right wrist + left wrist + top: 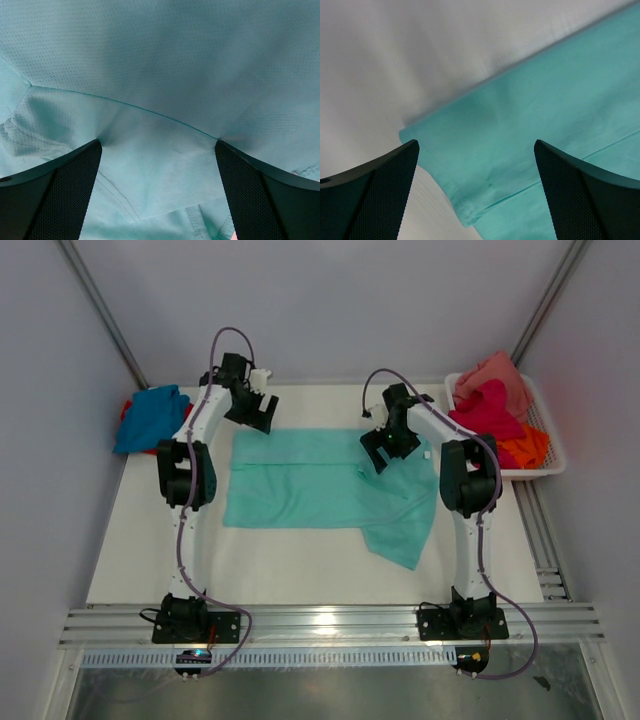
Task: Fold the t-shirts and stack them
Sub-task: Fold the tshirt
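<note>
Top external view: a large mint-teal t-shirt (320, 480) is lying spread across the middle of the white counter (300, 575), nearer the far edge than the near one. Most of it is forming a flat, wide band running left to right, while one loose portion is trailing from its right end toward the near right corner.

The left end effector (255, 408) is hovering over the shirt's far left corner with its jaws standing wide and holding nothing. In the left wrist view, that end effector (476, 145) is framing the hemmed corner of the cloth, with bare counter beside it.

The right end effector (385, 452) is reaching down onto the far right part of the shirt, its jaws likewise wide apart. In the right wrist view, its dark fingertips (95, 150) are appearing to meet the fabric, which is puckering at each tip, and a seam is running between them; nothing is being gripped.

At the far left corner of the counter, a blue t-shirt (150, 415) is sitting crumpled on top of a red one (126, 410). At the far right edge, a white mesh basket (548, 468) is holding magenta (487, 410), salmon pink (497, 373) and orange (527, 448) t-shirts heaped together.
</note>
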